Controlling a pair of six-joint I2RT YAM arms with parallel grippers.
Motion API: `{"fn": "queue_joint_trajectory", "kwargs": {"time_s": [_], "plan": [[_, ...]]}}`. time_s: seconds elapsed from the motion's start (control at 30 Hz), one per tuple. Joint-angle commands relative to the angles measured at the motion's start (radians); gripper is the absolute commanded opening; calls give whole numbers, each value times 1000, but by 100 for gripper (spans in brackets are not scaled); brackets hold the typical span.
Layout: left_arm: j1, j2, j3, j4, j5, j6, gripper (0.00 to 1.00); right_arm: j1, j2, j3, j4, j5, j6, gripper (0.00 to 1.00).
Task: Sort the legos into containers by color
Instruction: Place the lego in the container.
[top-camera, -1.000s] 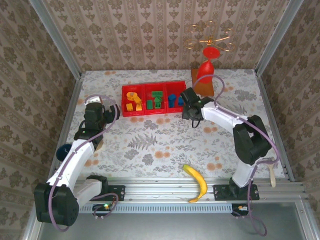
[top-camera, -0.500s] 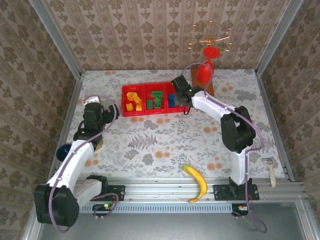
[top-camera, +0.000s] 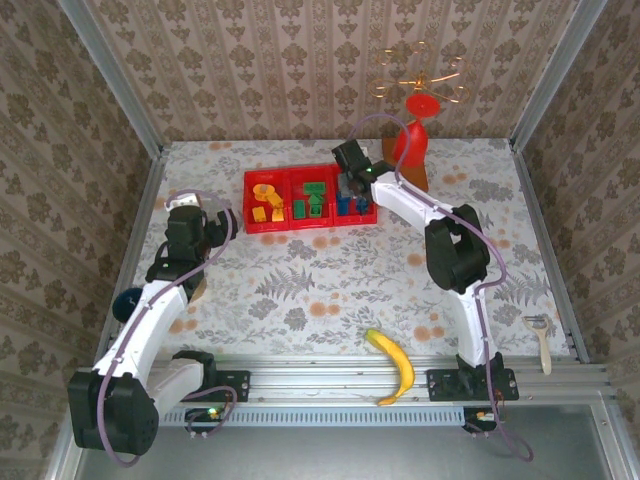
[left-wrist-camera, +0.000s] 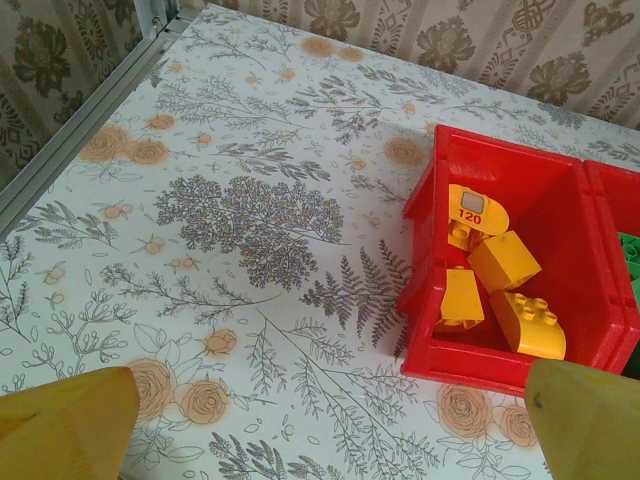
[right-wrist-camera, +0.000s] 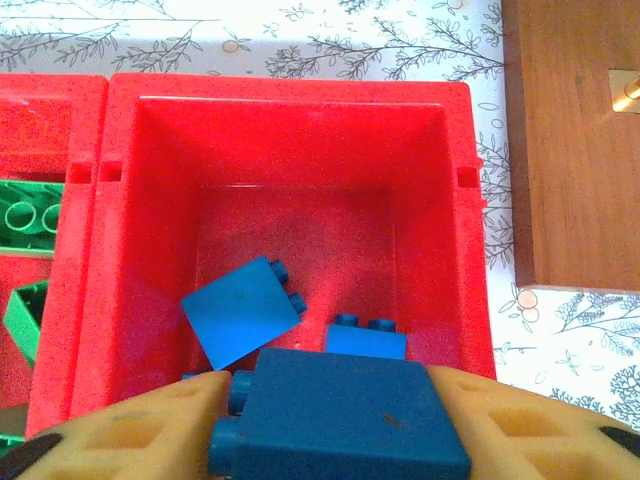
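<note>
I am reading one marking: a red "120" printed on a rounded orange-yellow brick (left-wrist-camera: 478, 208) at the back of the left compartment of the red tray (left-wrist-camera: 420, 285). Three more orange-yellow bricks (left-wrist-camera: 505, 262) are lying around it in that same compartment.

The right gripper (right-wrist-camera: 340, 420) is clamping a blue brick (right-wrist-camera: 345, 410) between its tan fingers, and I am holding it over the tray's right compartment. Two loose blue bricks (right-wrist-camera: 240, 312) are lying on that compartment's floor below it, one of them tilted. Green bricks (right-wrist-camera: 25, 215) are sitting in the middle compartment next door.

The left gripper (left-wrist-camera: 320, 425) is hanging with its fingers spread wide and nothing between them, over the floral tablecloth (left-wrist-camera: 240, 220) just left of the tray.

Around the tray, a wooden base (right-wrist-camera: 570, 150) is standing just beside its right end, with a strip of cloth showing between them. In the top view a red goblet (top-camera: 412, 135) is standing on that base, and my right arm is crossing in front of the base and hiding part of it. A banana (top-camera: 392, 362) is lying near the front edge between the arm bases. A dark ball (top-camera: 127, 303) is resting by the left arm. A pale-handled utensil (top-camera: 541, 338) is lying at the right edge; I cannot tell what it is.
</note>
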Motion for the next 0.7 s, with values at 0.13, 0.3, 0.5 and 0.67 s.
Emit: {"fn": "queue_joint_trajectory", "kwargs": {"time_s": [0.13,0.3,0.5,0.67], "plan": [[13,-24,6,-28,-1,2,100,2,13,37,-39,40,-36,59],[13,-22,7,-29,-1,1,100,4,-10,29,-46,40,-38,60],[13,-29,5,-31,-6,3,100,4,-81,-31,-28,40,-24,62],[15,-42,-3,-29,-17,6,100,5,-172,-121,-14,42,-3,63]]}}
